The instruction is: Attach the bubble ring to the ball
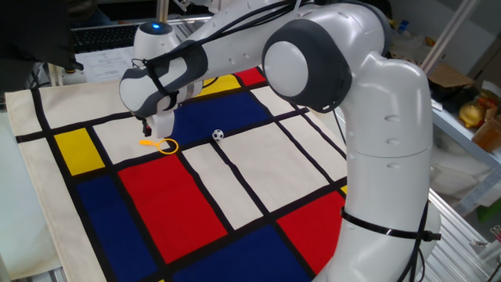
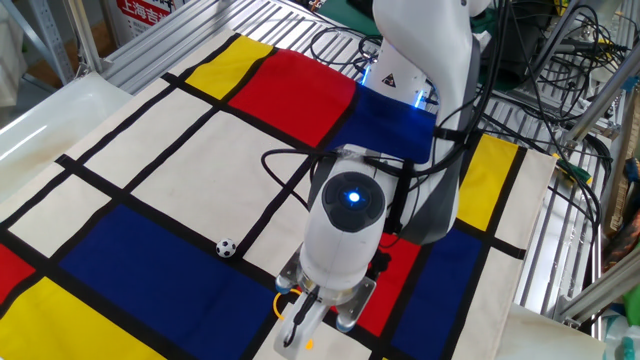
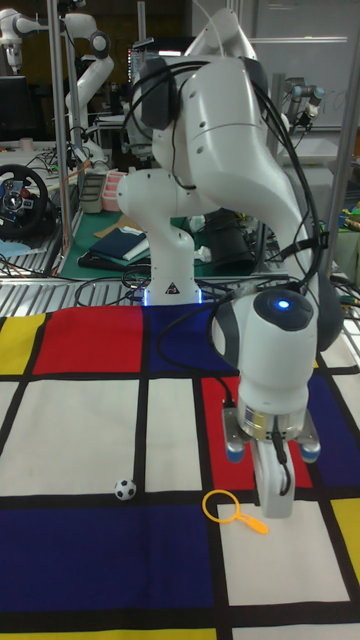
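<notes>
A cloth (image 1: pixel 203 196) of red, blue, yellow and white blocks with black lines covered the counter, with cables and metal racking behind. The bubble ring (image 3: pixel 233 511) lay flat on a white block, its hoop toward the ball (image 3: pixel 124 489), which sat well apart on a black line. The gripper (image 3: pixel 271 510) hung just over the handle; whether its fingers were apart, I could not tell.
</notes>
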Available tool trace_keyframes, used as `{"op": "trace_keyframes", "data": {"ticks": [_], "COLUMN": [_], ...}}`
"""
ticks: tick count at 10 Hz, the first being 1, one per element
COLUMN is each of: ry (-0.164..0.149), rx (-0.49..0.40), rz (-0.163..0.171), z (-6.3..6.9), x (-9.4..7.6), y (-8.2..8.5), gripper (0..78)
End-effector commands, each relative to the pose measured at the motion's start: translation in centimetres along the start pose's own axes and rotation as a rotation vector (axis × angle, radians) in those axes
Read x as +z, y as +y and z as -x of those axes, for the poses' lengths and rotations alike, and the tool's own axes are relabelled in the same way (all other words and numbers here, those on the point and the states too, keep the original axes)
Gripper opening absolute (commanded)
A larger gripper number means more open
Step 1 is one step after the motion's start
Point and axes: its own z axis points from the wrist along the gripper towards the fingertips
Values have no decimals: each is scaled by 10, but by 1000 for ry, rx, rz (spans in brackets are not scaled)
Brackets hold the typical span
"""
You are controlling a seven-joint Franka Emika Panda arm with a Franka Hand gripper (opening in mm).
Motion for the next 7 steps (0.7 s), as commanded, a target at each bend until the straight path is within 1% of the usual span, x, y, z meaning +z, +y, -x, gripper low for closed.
{"op": "trace_keyframes", "data": {"ticks": [1,7], "ry": [0,-4], "rx": [5,44], "rz": [7,11], "z": [0,0], "x": [7,12], "y": [3,7], "gripper": [0,0]}}
